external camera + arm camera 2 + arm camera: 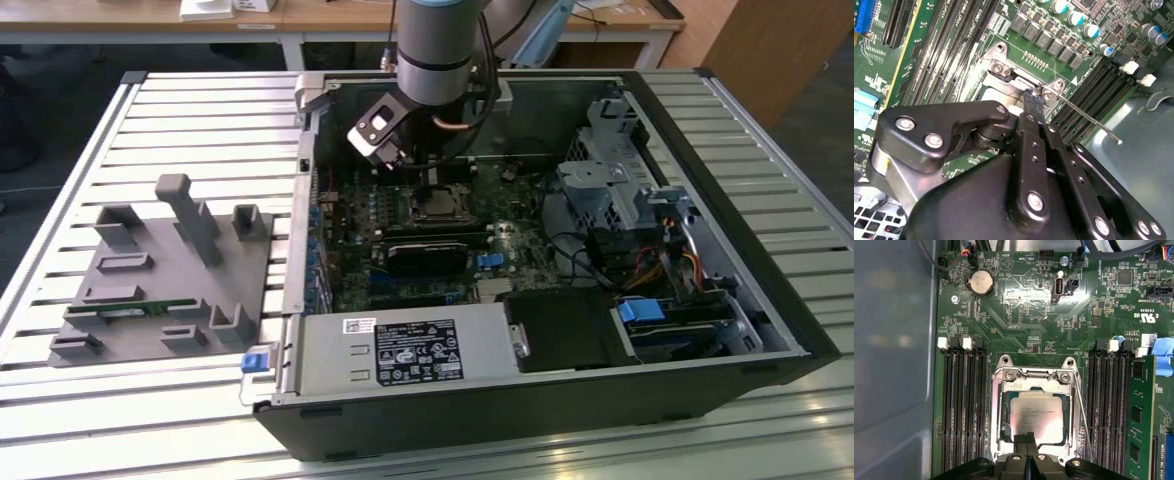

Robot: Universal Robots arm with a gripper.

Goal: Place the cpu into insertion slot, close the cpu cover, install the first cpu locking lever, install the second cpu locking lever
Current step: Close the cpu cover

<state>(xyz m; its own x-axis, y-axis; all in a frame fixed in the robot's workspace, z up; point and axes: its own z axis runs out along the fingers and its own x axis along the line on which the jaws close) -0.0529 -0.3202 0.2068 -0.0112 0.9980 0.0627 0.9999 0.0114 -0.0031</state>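
In the first wrist view the cpu (1036,415) lies flat in the insertion slot (1006,361), its dull silver top showing through the window of the cpu cover (1002,410), which lies down around it. My gripper (1026,436) is shut, fingertips pressed together over the cpu's near edge. In the second wrist view the gripper (1034,96) tip touches the cover's edge beside a screw. A thin wire locking lever (1089,116) sticks out free over the memory slots. In the exterior view the gripper (424,183) hangs just above the socket (435,207).
Black memory slots (961,410) flank the socket, with a green module (1141,415) in one. A coin battery (980,282) sits on the board. The case walls, a silver power-supply box (400,352) and drive cages (601,190) ring the board. A grey fixture (167,270) stands on the table.
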